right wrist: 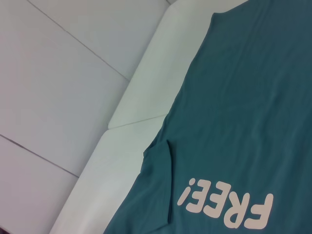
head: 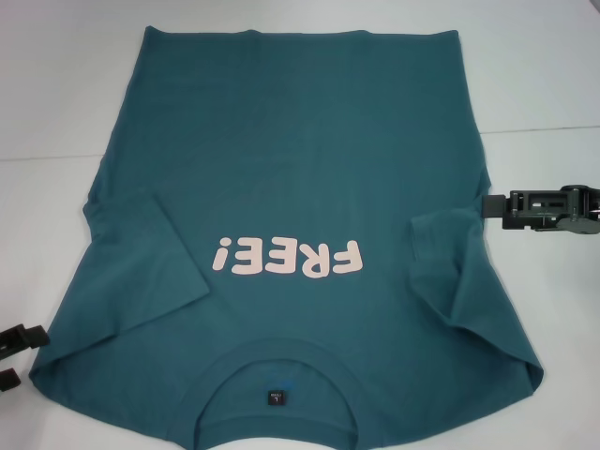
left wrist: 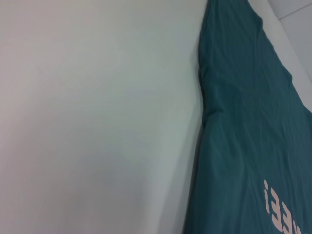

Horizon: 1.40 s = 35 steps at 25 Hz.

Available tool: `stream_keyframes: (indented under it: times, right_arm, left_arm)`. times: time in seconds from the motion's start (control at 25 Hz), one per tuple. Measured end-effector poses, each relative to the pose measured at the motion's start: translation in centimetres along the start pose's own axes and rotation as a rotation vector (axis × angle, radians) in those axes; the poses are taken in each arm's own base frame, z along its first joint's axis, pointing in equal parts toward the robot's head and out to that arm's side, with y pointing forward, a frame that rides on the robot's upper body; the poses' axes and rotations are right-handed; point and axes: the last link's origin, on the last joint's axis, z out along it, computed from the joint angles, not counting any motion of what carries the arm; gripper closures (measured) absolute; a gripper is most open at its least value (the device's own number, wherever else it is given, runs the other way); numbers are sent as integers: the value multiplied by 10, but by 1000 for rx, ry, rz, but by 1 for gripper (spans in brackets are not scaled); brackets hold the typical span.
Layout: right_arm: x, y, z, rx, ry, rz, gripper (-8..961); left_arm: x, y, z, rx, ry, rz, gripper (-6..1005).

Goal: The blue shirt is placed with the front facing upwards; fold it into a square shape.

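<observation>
Sleeves folded in, body fold not begun.
Blue shirt [head: 291, 159] lies print-up on white table [head: 56, 94]; right gripper [head: 487, 207], finger state unclear, beside right sleeve; left gripper [head: 14, 356], fingers apart, near shoulder; next: hem.

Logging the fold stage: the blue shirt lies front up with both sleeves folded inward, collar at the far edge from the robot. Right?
Not quite. In the head view the blue shirt lies front up with both sleeves folded inward, but its collar is at the near edge, closest to the robot; the hem is at the far edge.
</observation>
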Motion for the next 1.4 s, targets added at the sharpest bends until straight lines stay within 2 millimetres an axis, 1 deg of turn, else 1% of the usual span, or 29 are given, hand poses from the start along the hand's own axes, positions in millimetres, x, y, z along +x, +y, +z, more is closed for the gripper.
stream_keyframes:
  times: [0.44,0.68,1.0,1.24,1.4]
  right_arm:
    - [0,-1,-1,4,-2,2,41]
    - [1,-2,-2,5,-5,5,42]
    - [0,-3,-6,5,-30,13,42]
    - [0,-3,-7,6,-29,14,42]
    - [1,-3,-7,6,-23,14,42]
  left_arm:
    - [-3,6,16,-5,-43,8,102]
    - [-3,13,26,-18,-71,9,122]
    - [-3,16,25,-28,-73,10,148]
    - [-2,16,22,-46,-61,2,344]
    - [-1,17,22,-45,-61,5,537]
